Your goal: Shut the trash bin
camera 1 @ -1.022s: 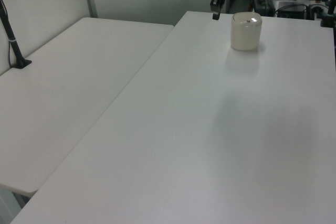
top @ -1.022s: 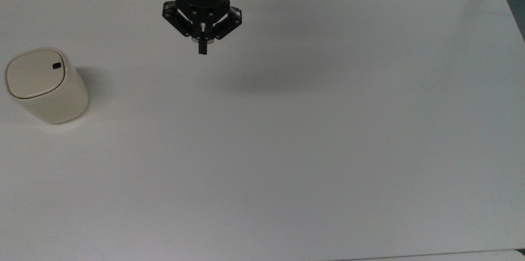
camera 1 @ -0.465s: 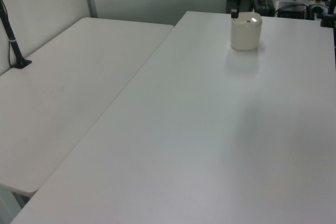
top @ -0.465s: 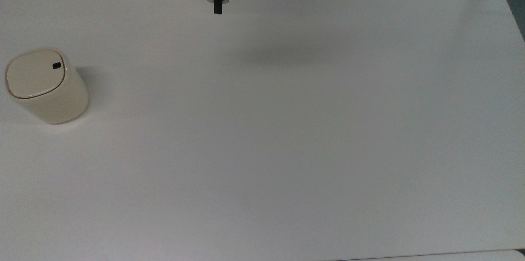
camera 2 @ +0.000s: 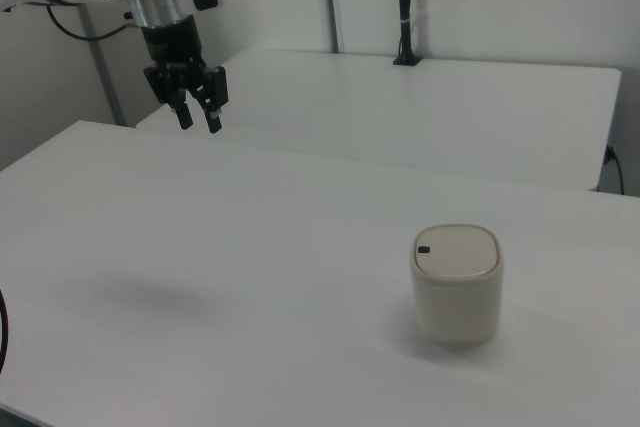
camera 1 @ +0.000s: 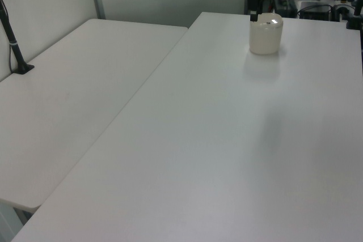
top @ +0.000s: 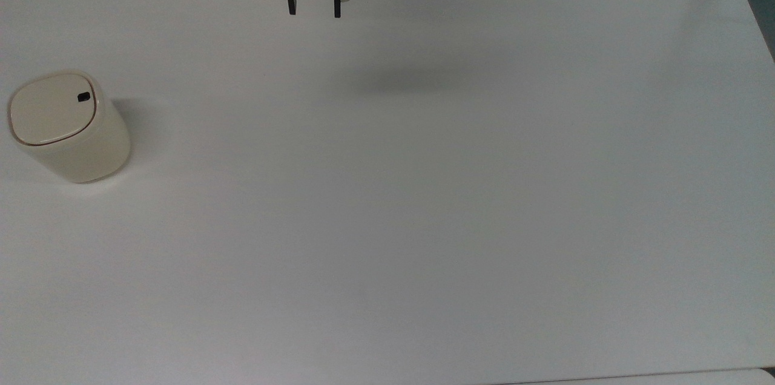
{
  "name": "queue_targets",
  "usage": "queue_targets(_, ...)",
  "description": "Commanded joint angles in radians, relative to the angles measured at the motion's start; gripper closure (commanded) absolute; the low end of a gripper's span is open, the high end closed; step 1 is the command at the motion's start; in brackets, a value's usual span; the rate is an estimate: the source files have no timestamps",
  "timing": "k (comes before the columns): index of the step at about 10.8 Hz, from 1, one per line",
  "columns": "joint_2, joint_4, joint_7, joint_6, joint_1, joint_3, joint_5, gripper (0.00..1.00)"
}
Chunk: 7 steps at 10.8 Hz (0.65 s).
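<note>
Item: trash bin [top: 66, 128], cream plastic, rounded-square body, upright on the white table [top: 424, 191]. We find it near the table edge at the top view's left, its flat lid [top: 51, 108] lying level within the cream rim, the small black button [top: 83, 97] showing on top. In the right view the lid [camera 2: 456, 250] likewise sits flush, so we judge the closing done.

Hazards, as we judge them: little remains to fail. A return pass low over the bin could strike the button and spring the lid, or nudge the light body toward the nearby edge. A lid resting down but not latched could also lift by itself; we cannot tell the latch from here.

Item: gripper [top: 315, 11], black, two-finger. It hangs well apart from the bin, above the table's far edge in the top view, pointing downward; in the right view the gripper [camera 2: 198, 121] is raised clear of the surface. Fingers spread wide, nothing between them.
</note>
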Motion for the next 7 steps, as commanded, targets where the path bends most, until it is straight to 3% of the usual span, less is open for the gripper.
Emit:
queue_targets(1, -0.029, -0.036, -0.001, 0.001, 0.000, -0.009, 0.006, 0.00)
queue_targets(7, -0.043, -0.035, 0.007, -0.010, 0.000, -0.010, 0.010, 0.00)
